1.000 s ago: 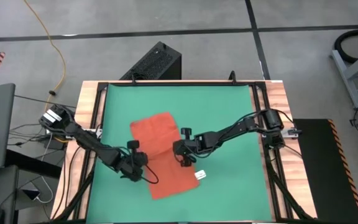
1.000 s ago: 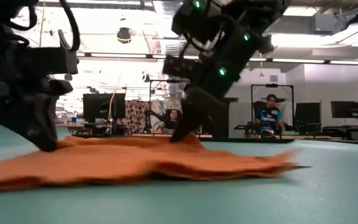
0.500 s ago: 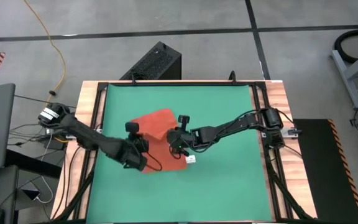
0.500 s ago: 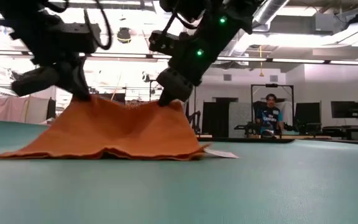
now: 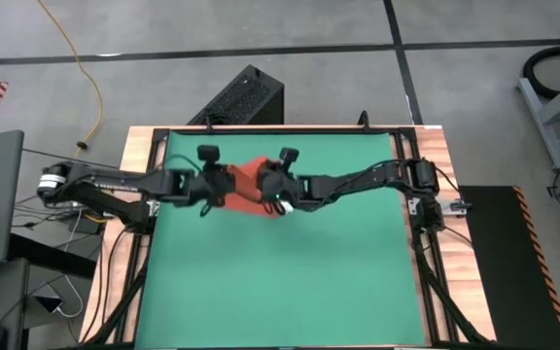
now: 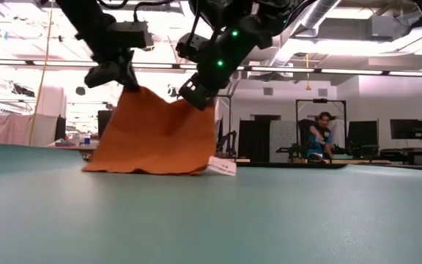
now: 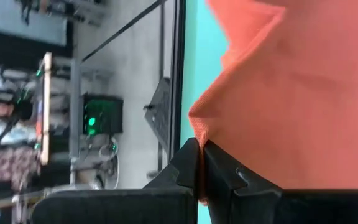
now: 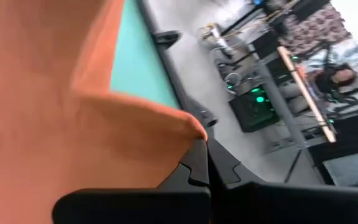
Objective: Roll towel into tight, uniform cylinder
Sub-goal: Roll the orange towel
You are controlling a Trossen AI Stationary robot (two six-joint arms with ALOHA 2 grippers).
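Two hands have the towel (image 6: 152,136) up off the green worktop (image 5: 290,272), each pinching an upper corner, so the cloth hangs as a loose curtain with only its bottom hem and the small white tag (image 6: 222,166) brushing the mat. It sits toward the far middle of the worktop, with bare green all the way forward of it.

The left hand (image 5: 224,185) is clamped tight on its corner; in its wrist view the dark fingers (image 7: 188,165) meet with a fold of orange squeezed between them. The right hand (image 5: 272,188) is closed the same way on the other corner, fabric bunched at its fingertips.

Judging by how it sags between the two grips and creases at each pinch, the towel is light, limp and quite unstiff. It won't hold a shape by itself, and a roll will likely slacken unless kept taut. The corners or a straight short edge look the best places to hold; a pinch mid-cloth would only gather wrinkles. It doesn't look slippery or delicate.

Nothing on the mat stands in the way. Beyond the far rim lies a black box (image 5: 243,97) on the floor, a yellow cable (image 5: 84,68), and farther back a seated person (image 6: 316,139) among desks and screens.
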